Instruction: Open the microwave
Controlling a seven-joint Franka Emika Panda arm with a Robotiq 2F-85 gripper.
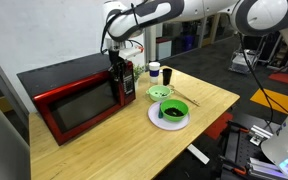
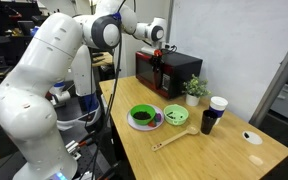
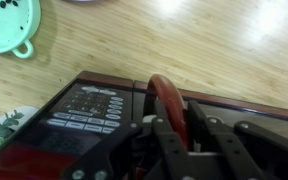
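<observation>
The glossy red microwave (image 1: 72, 98) with a black top stands at the back of the wooden table in both exterior views (image 2: 176, 68). Its door looks closed. In the wrist view I see its black control panel (image 3: 84, 110) and the curved red door handle (image 3: 166, 98) beside it. My gripper (image 3: 177, 114) straddles that handle, one finger on each side, pressed close against it. In the exterior views the gripper (image 1: 118, 68) (image 2: 159, 52) sits at the control-panel end of the microwave's front.
On the table stand a green bowl on a white plate (image 1: 170, 111) (image 2: 142, 117), a green colander (image 1: 159, 93) (image 2: 176, 115) (image 3: 9, 25), a wooden spoon (image 2: 170, 140), cups (image 2: 214, 113) and a small plant (image 2: 195, 88). The table edge is not close in front.
</observation>
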